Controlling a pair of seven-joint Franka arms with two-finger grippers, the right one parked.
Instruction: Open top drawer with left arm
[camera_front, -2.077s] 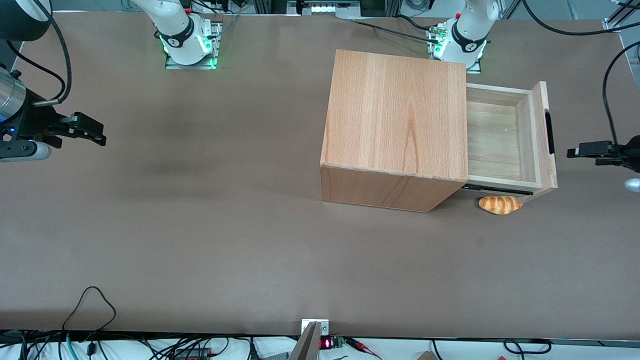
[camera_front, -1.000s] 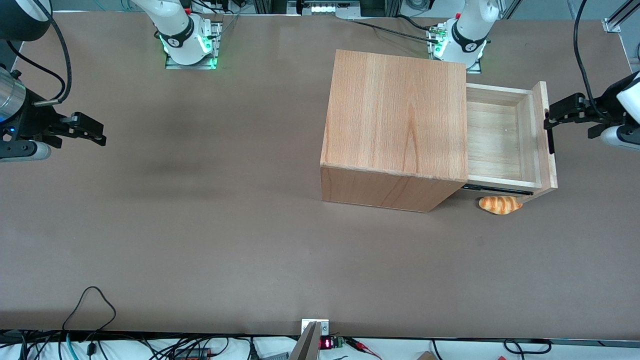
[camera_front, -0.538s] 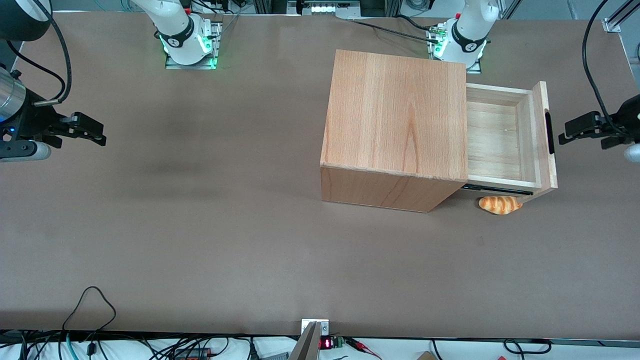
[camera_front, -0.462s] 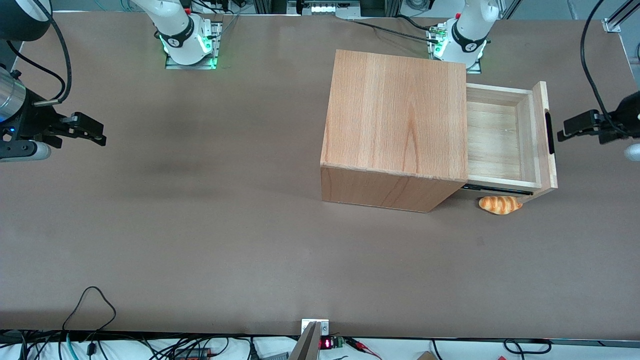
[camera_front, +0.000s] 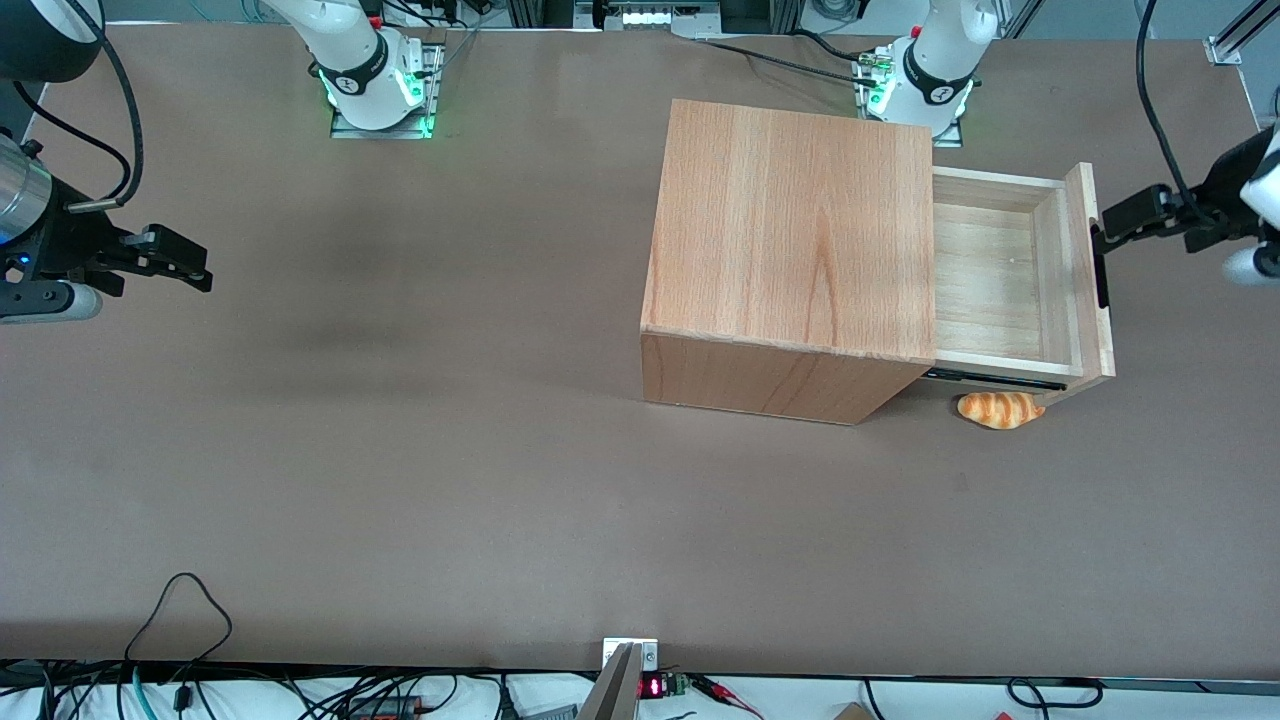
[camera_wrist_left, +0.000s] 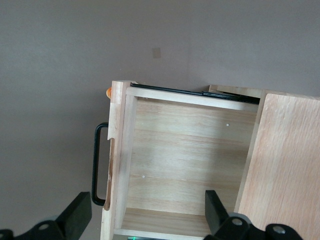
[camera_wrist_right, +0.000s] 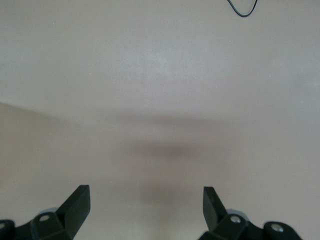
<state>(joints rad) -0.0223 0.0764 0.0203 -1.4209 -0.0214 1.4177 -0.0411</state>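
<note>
We find the top drawer (camera_front: 1005, 275) pulled well out of the wooden cabinet (camera_front: 790, 250), toward the working arm's end of the table.

The left arm (camera_front: 1245, 195) is mostly cut off by the frame edge, so we see only its wrist and the gripper (camera_front: 1105, 225), which hangs just in front of the drawer's front panel, at the end of the black handle (camera_wrist_left: 99, 165) farther from the front camera. Whether it touches the handle we cannot tell. In the wrist view its two fingers (camera_wrist_left: 76, 216) stand wide apart, released and clasping nothing, one on either side of the front panel. The drawer's pale inside (camera_wrist_left: 187, 160) shows bare. A small bread roll (camera_front: 1000, 408) lies on the table (camera_front: 400, 450) beside the cabinet, partly hidden under the drawer's corner; in the wrist view only an orange sliver shows.
</note>
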